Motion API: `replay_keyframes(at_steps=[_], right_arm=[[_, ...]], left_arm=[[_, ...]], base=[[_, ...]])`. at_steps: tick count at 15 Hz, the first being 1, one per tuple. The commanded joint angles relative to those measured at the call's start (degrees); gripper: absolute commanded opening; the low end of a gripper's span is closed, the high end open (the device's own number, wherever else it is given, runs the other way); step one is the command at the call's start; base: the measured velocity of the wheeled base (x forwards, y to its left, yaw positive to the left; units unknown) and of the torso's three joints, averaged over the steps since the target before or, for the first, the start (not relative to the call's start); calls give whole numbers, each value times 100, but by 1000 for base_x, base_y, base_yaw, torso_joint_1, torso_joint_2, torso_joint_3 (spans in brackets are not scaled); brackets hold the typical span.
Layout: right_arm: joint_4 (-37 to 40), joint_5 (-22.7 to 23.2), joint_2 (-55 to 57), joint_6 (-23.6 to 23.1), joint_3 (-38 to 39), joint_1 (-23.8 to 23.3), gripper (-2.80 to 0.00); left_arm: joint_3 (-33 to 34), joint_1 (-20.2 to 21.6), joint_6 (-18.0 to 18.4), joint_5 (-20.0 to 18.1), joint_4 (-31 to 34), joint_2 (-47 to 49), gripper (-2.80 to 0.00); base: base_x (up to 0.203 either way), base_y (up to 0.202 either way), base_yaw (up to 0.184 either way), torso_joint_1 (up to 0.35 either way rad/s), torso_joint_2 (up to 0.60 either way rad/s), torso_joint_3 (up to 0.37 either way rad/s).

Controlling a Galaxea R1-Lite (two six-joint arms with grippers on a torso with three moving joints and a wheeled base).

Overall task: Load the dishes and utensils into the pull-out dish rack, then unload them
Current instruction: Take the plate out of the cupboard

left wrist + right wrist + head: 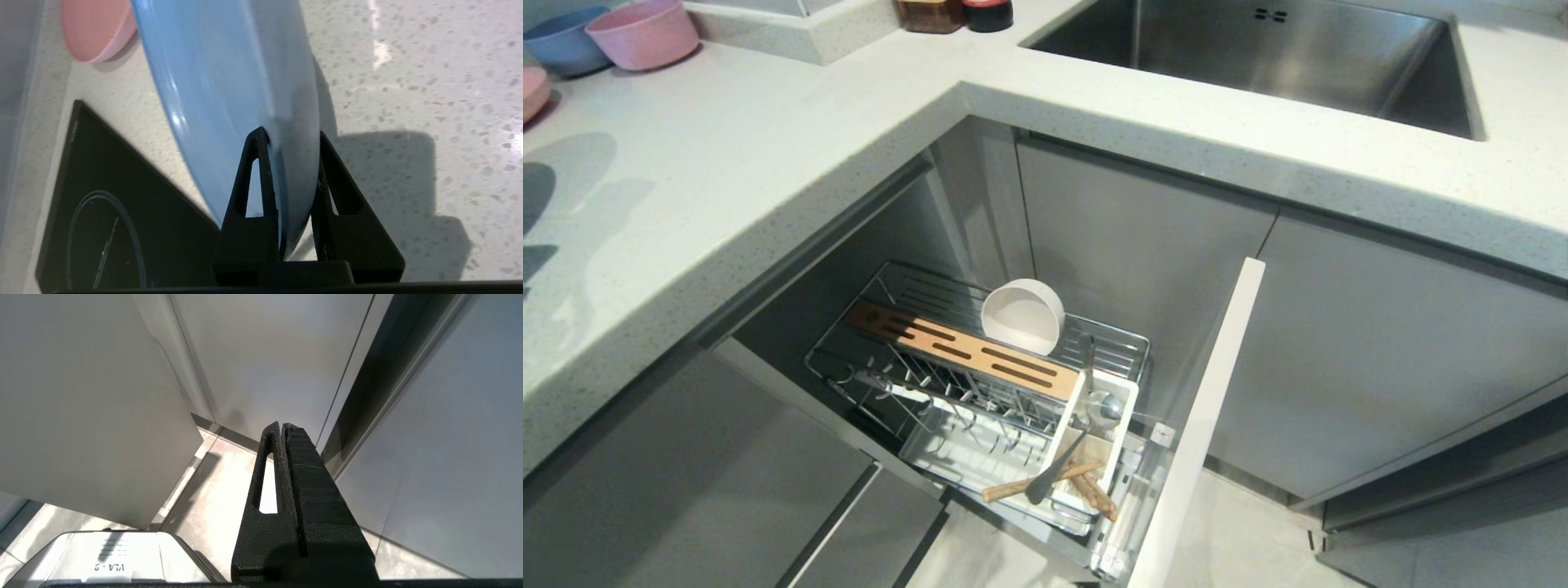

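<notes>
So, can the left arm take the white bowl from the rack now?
Probably not yet. The left tool is shut on the blue plate above the countertop. The white bowl stands uncovered in the rack, so nothing else blocks it.

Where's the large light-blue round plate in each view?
Head view: not in it; the chrome wire pull-out dish rack shows no plate.
Left wrist view: large light-blue round plate fills the centre, edge-on, clamped in the left end effector above the worktop.
Right wrist view: not in it.
Shared landmark: the speckled white worktop, in the head and left wrist views.
</notes>
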Motion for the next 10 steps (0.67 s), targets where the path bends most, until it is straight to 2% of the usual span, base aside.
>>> replay_keyframes(at_steps=[1, 6, 10], right_arm=[[0, 1, 5, 0, 9, 0, -280], [0, 1, 5, 0, 9, 0, -280], [0, 1, 5, 0, 8, 0, -280]], left_arm=[[93, -114, 13, -8, 37, 65, -280], [403, -501, 13, -5, 39, 63, -280], [596, -623, 5, -12, 48, 23, -280]], base=[[0, 0, 0, 0, 0, 0], [0, 0, 0, 0, 0, 0], [0, 0, 0, 0, 0, 0]])
